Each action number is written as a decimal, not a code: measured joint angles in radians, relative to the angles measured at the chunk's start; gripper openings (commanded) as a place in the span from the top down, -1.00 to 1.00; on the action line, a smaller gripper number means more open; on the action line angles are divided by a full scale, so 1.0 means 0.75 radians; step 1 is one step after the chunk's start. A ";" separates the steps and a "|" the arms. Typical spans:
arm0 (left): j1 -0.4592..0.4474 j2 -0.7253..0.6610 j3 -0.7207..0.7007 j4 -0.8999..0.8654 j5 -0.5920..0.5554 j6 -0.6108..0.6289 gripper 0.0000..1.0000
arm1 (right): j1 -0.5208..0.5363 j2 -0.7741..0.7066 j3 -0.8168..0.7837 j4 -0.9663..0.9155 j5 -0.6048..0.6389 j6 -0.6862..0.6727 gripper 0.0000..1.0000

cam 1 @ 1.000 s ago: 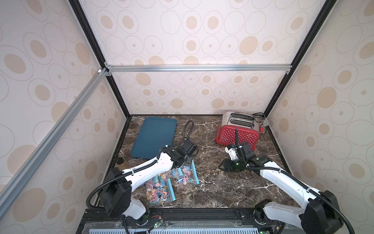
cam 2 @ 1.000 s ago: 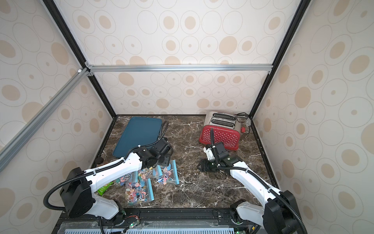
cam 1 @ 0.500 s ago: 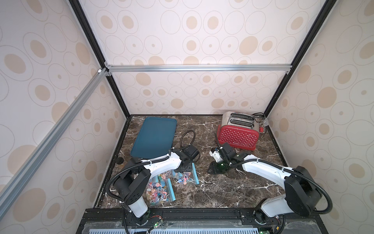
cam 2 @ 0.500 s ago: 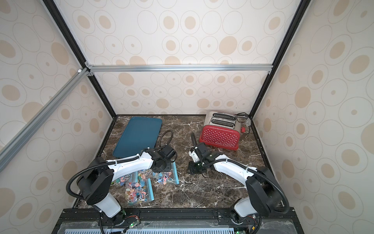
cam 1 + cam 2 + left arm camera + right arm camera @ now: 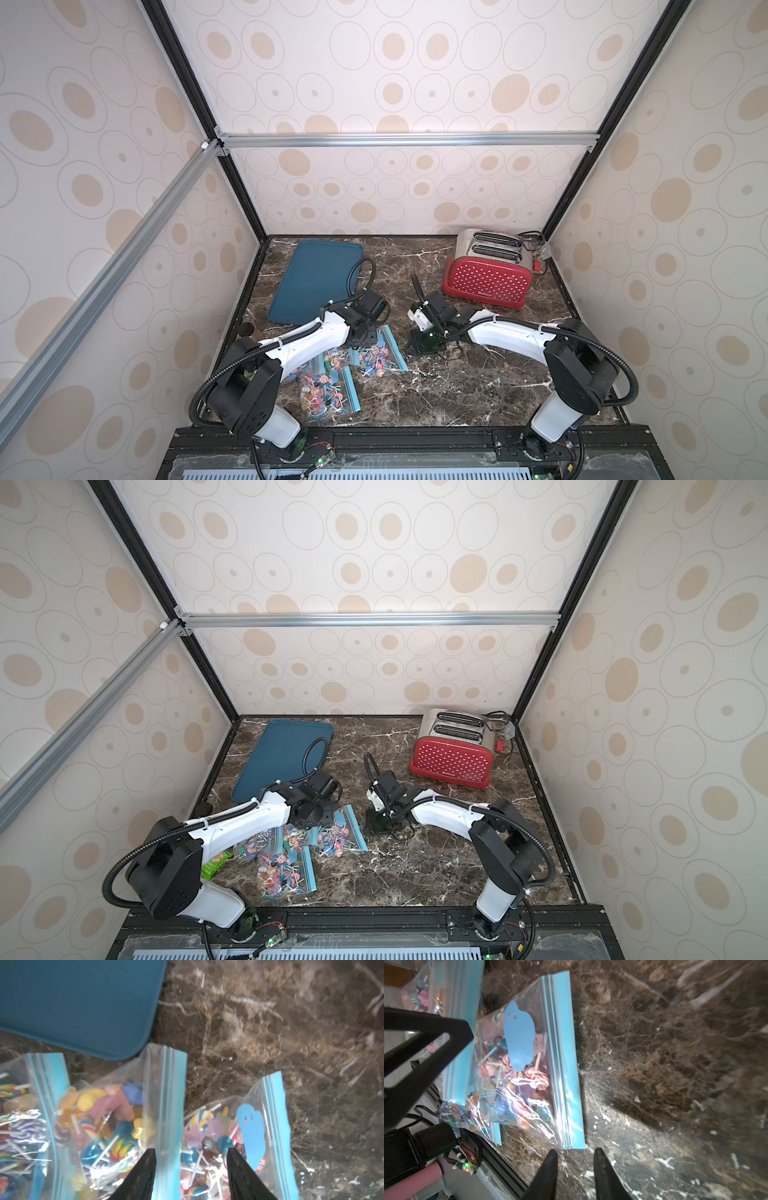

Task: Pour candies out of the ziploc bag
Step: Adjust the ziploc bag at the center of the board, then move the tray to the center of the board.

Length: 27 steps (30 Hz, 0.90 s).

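Since a second ago the right arm has swung in from the toaster side toward the bags, and the left arm has dropped lower over them.

The right gripper now sits low over the dark marbled worktop, jaws a narrow gap apart and empty. It is just short of the end of the blue zip strip on the clear ziploc bag with the blue sticker. My read is that it's lined up to pinch that zip end, since the strip faces its side.

The left gripper has its jaws wider apart and holds nothing. It hangs over the sticker bag's left edge and the zip strip of the neighbouring clear candy bag. That looks like a set-up to pin or take the other side; I can't tell whether it touches.

The multicoloured lollipop candies are all still inside. I can't tell whether the zip is sealed.

The sticker bag lies front-left of the worktop's middle, nearest the centre of the four. Another clear bag is closer to the front edge.

The teal rectangular mat fills the back-left corner just behind the bags, probably the pour target. The red dotted toaster sits in the back-right corner, well clear.
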 measured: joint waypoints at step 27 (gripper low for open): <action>0.450 1.079 1.178 -0.038 0.161 0.711 -0.06 | -0.026 -0.401 0.020 -0.379 0.323 -0.016 0.24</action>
